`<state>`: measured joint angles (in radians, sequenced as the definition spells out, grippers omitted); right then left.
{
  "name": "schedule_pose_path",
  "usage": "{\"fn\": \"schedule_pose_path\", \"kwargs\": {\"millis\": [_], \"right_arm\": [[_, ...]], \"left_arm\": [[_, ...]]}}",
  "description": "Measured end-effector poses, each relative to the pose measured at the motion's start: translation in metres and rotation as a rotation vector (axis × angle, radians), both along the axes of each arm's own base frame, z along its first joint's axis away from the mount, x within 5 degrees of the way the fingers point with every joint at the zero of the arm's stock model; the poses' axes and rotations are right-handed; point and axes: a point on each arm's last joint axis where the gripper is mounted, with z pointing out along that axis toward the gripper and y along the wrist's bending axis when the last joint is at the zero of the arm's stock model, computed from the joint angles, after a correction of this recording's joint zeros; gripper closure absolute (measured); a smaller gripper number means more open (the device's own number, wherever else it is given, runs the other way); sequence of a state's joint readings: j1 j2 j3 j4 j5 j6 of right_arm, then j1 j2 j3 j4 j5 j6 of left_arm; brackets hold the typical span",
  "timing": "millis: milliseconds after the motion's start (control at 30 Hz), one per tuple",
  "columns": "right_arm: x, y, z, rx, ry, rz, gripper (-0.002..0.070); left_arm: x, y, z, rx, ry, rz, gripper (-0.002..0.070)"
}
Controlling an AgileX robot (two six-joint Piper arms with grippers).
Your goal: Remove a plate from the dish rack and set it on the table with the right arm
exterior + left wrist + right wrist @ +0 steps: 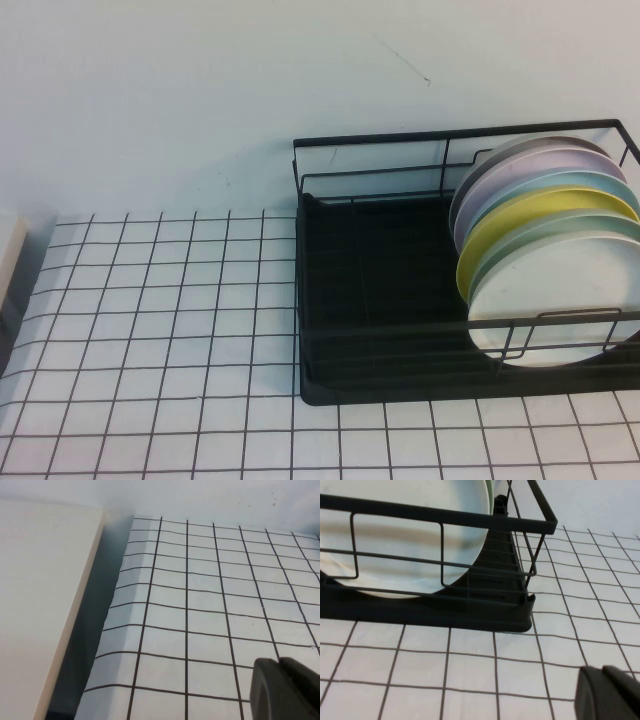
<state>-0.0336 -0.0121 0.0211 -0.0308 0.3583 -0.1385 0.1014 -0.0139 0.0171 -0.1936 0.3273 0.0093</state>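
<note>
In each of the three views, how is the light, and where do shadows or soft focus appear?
High view: even, cool light; the dish rack interior is dark, the white plate bright. Left wrist view: a dark shadow band runs beside the table; the left gripper is a blurred dark shape. Right wrist view: soft shadow stripes cross the plate; the right gripper is out of focus.

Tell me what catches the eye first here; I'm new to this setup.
The black dish rack at the table's right, with colourful plates leaning at its right end; the white plate stands frontmost. The left gripper is over bare grid. The right gripper is low in front of the rack.
</note>
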Motion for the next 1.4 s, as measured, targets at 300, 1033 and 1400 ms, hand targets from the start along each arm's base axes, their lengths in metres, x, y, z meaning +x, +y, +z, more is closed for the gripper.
{"fn": "schedule_pose_path", "kwargs": {"millis": [300, 1033, 1400], "right_arm": [[0.0, 0.0, 0.0, 0.0, 0.0, 0.0, 0.0678], [0.0, 0.0, 0.0, 0.0, 0.0, 0.0, 0.0678], [0.0004, 0.0058, 0.0009, 0.161, -0.012, 0.012, 0.0678]], "left_arm": [[0.0, 0.0, 0.0, 0.0, 0.0, 0.0, 0.0678], [0.0, 0.0, 0.0, 0.0, 0.0, 0.0, 0.0678], [0.0, 0.0, 0.0, 0.0, 0.0, 0.0, 0.0678]]}}
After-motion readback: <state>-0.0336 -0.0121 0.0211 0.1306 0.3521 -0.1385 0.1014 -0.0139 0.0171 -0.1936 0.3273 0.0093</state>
